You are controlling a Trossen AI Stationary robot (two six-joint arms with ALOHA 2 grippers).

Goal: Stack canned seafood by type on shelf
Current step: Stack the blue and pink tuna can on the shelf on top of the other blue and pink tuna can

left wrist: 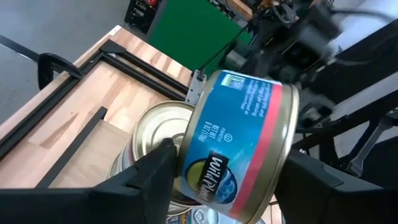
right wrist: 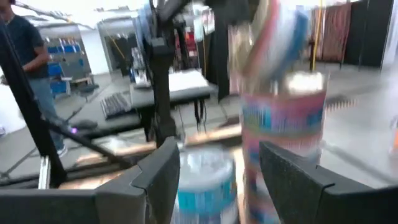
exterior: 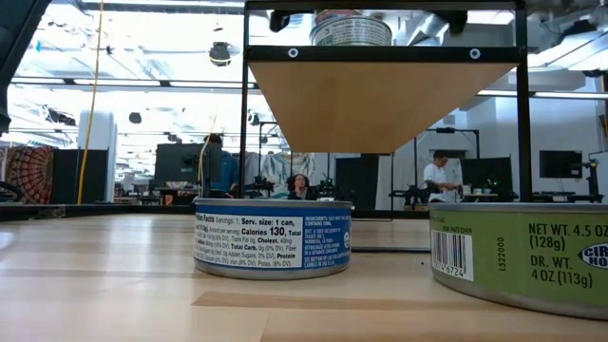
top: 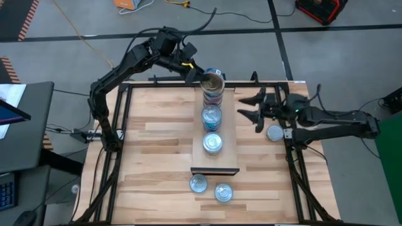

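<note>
The shelf (top: 229,135) is a light-wood board in the middle of the table; the low view shows it from below (exterior: 380,104). At its far end stands a stack of tins (top: 213,94) with a silver-gold top (left wrist: 158,127). A shorter stack and a single tin stand nearer on it. My left gripper (top: 204,74) is shut on a blue tin with a red band (left wrist: 239,143), over the far stack. My right gripper (top: 251,108) stands open beside the shelf's right edge, with nothing between its fingers. My left gripper pinches the blue tin between its two fingers, one finger (left wrist: 152,171) at the tin's one end (left wrist: 186,155), the other at the gold-rimmed end (left wrist: 287,134). The fingers come slanting down from the table's far left. The tin is tilted on edge over the stack's top; its lower edge is hidden.
Two tins (top: 198,183) (top: 223,192) lie on the tabletop before the shelf's near end; the low view shows them as a blue tin (exterior: 273,237) and a green one (exterior: 522,256). Another tin (top: 274,132) lies by my right arm. A black frame (top: 122,125) runs round the table.
</note>
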